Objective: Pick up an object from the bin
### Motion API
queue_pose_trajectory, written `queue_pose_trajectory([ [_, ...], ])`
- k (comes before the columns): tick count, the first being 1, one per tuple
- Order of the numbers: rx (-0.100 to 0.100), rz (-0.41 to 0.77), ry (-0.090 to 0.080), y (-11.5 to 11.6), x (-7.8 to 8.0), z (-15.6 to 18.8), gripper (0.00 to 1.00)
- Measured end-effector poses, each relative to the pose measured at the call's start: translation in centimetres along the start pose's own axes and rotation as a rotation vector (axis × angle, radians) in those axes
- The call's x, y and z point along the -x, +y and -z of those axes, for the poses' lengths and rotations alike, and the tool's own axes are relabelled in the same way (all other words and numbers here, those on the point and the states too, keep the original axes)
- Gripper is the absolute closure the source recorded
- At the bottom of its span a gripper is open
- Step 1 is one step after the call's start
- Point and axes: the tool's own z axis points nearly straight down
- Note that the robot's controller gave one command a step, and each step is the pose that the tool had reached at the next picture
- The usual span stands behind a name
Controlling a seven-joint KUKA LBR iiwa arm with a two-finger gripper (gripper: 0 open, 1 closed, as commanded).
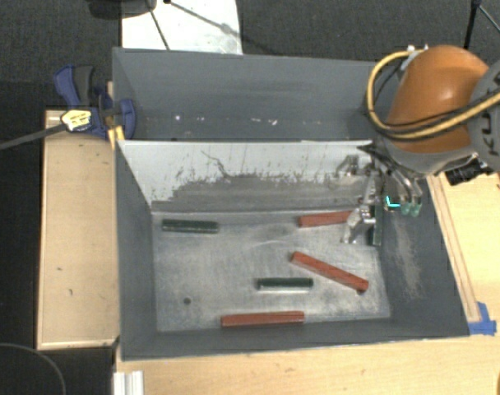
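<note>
My gripper (361, 230) hangs at the right side of the bin, fingers pointing down close together with a dark green bar upright at them. Just left of it, near the back wall, lies a short red-brown bar (322, 219), its right end beside the fingertips. Below the gripper a longer red-brown bar (329, 271) lies slanted on the floor. A dark green bar (284, 284) rests left of that one's lower part.
Another dark green bar (190, 226) lies at the back left, and a red-brown bar (262, 319) lies along the front wall. The bin's sloped right wall rises close beside the gripper. The arm's orange cover sits above the back right corner.
</note>
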Motion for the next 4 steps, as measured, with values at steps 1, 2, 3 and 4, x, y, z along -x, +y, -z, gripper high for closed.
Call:
queue_pose_trajectory([
  [1,0.000,0.001,-0.008,0.0,0.2,0.5,0.00],
  [2,-0.001,0.091,-0.012,0.0,-1.2,-3.9,0.00],
  [3,-0.001,0.111,-0.017,-0.1,-3.6,-12.4,1.00],
  [4,-0.001,0.112,-0.017,-0.1,-3.6,-12.4,1.00],
])
